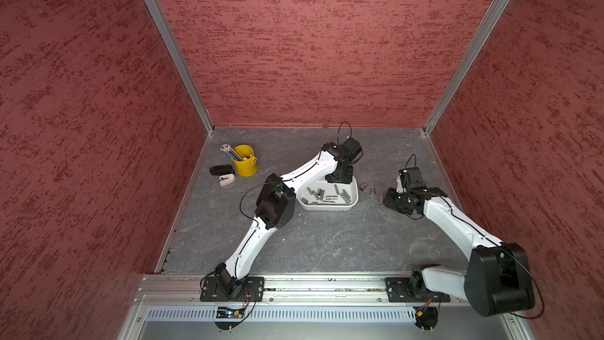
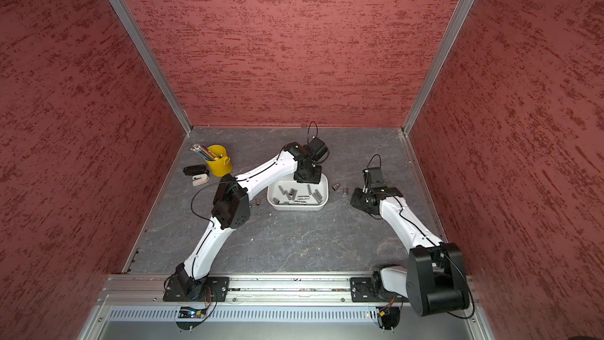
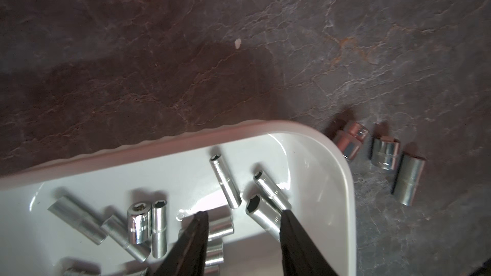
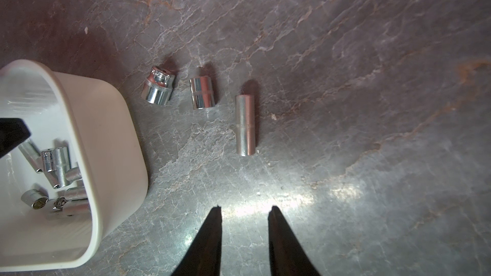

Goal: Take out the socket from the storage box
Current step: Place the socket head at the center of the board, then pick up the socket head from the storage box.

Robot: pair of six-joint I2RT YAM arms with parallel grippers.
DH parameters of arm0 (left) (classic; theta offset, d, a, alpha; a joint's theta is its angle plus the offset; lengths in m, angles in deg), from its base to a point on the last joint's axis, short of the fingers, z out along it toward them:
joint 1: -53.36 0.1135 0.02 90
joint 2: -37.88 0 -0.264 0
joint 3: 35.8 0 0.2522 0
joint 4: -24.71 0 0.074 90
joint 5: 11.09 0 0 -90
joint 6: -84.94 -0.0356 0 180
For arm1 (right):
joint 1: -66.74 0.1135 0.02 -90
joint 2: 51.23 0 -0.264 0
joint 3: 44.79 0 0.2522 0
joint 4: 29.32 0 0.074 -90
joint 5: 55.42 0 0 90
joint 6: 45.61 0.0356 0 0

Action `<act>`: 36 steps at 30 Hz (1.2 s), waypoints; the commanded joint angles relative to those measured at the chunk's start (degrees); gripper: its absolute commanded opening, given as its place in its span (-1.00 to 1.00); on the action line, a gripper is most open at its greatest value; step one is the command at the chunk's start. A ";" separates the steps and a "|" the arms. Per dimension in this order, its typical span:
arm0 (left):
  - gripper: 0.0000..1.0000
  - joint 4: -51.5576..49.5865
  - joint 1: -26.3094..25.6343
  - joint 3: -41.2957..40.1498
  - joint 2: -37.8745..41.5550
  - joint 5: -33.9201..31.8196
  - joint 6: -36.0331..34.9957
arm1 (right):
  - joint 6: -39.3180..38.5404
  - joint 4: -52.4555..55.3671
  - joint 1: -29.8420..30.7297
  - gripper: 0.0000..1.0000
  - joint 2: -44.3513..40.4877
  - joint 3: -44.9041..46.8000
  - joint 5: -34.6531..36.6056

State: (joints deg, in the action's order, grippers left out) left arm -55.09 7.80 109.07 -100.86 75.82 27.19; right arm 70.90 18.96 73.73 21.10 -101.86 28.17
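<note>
Storage box (image 1: 327, 207) holds many loose metal sockets (image 1: 330, 197)

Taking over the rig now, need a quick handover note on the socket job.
Left gripper: open, tips still above the box, not yet around a socket; no grip yet.
Right gripper: open, empty, over the table by the box.
Done: several sockets lie on the table beside the box.
Left: many sockets in the box; lower, close, lift, set down outside.
</note>
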 commanded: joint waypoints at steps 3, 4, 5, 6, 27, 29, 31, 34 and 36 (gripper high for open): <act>-0.08 -4.57 -0.32 1.76 -2.52 -2.28 2.22 | -0.82 -2.39 0.31 -0.34 1.10 0.29 -1.38; -0.08 -4.11 -0.38 1.08 -2.80 -2.03 2.21 | -0.84 -2.69 0.26 -0.34 1.07 0.30 -1.59; -0.09 -3.83 -0.44 0.62 -3.31 -2.07 2.20 | -0.78 -2.79 0.31 -0.34 1.05 0.26 -1.71; -0.09 -3.67 -0.48 0.57 -3.66 -2.09 2.25 | -0.91 -2.73 0.27 -0.34 1.04 0.33 -1.80; -0.46 -0.05 0.74 -2.57 -8.67 -1.11 1.90 | -1.59 -3.04 0.46 -0.36 1.36 -0.14 -2.33; -0.58 0.27 0.99 -3.05 -8.03 -0.93 1.42 | -1.63 -3.06 0.45 -0.37 1.54 -0.12 -2.46; -0.70 0.31 1.16 -2.96 -7.42 -0.78 0.79 | -1.67 -3.07 0.48 -0.36 1.66 -0.19 -2.42; -0.90 0.83 1.52 -2.70 -5.43 -0.51 -0.49 | -1.60 -3.14 0.48 -0.36 1.38 0.00 -2.55; -1.00 1.08 1.90 -2.70 -3.64 -0.03 -1.17 | -1.63 -3.06 0.48 -0.36 1.40 0.00 -2.65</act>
State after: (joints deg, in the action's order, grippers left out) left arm -55.11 9.05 107.67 -106.19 74.97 27.47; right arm 69.85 17.04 73.79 22.37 -101.81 26.42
